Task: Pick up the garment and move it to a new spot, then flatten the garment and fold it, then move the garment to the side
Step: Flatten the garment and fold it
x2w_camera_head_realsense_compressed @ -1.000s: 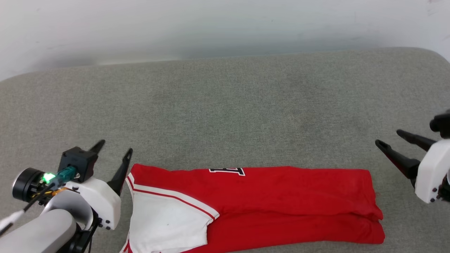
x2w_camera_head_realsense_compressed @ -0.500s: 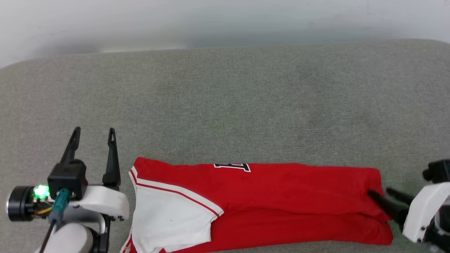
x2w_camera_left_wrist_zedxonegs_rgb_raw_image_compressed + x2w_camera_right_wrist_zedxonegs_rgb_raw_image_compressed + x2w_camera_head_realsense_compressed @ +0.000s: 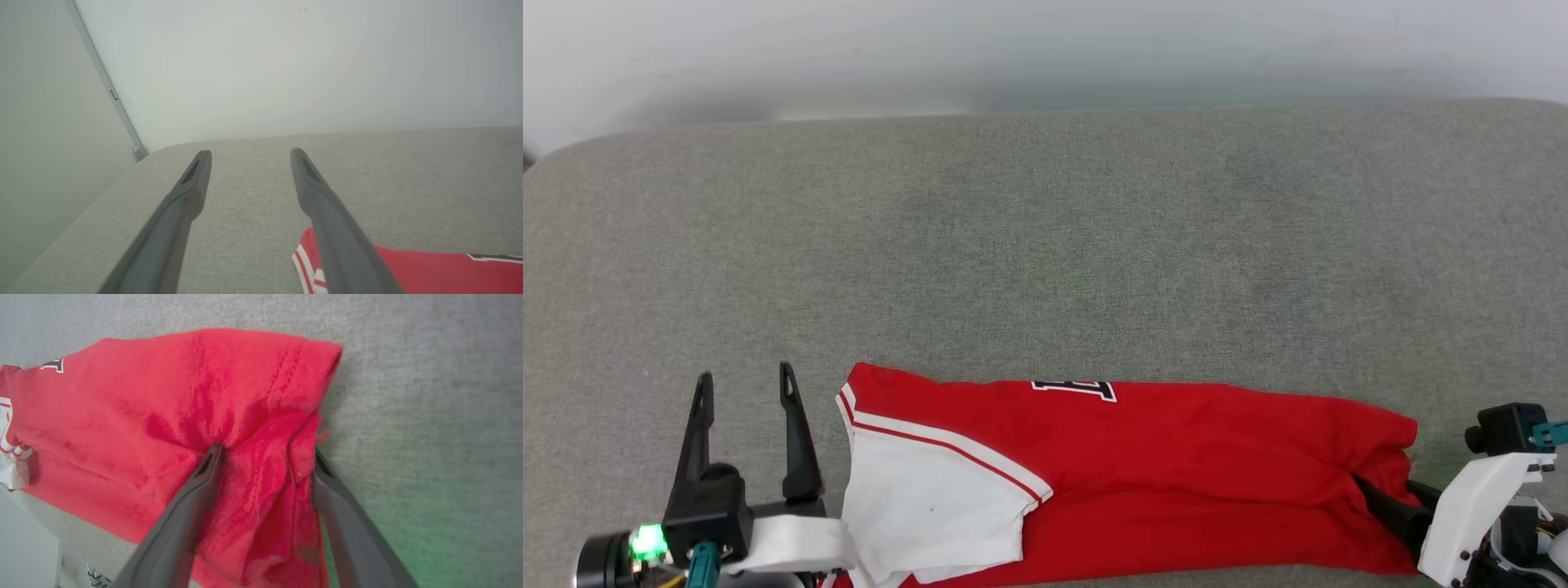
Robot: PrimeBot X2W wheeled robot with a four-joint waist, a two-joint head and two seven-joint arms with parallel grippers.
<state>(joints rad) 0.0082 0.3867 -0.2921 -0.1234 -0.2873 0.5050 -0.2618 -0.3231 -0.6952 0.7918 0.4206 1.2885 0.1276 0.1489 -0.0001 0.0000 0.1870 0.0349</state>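
The garment point(image 3: 1160, 457), red with a white sleeve and striped trim, lies folded into a long strip near the front edge of the grey padded surface point(image 3: 1045, 245). My left gripper point(image 3: 745, 377) stands open just left of the collar end, touching nothing; in the left wrist view its fingers point(image 3: 250, 152) hover over bare padding with the garment's corner point(image 3: 429, 269) to the right. My right gripper point(image 3: 1392, 494) is open at the hem end. In the right wrist view its fingers point(image 3: 266, 451) straddle a bunched ridge of red cloth point(image 3: 163, 408).
A pale wall point(image 3: 1045, 49) runs behind the padded surface. The surface's rounded far left corner point(image 3: 147, 153) meets a wall seam. Bare padding stretches beyond the garment and to both sides.
My right gripper has come in from the right onto the garment's hem end, which has wrinkled up. The left gripper has turned straight and drawn back. The head camera has shifted.
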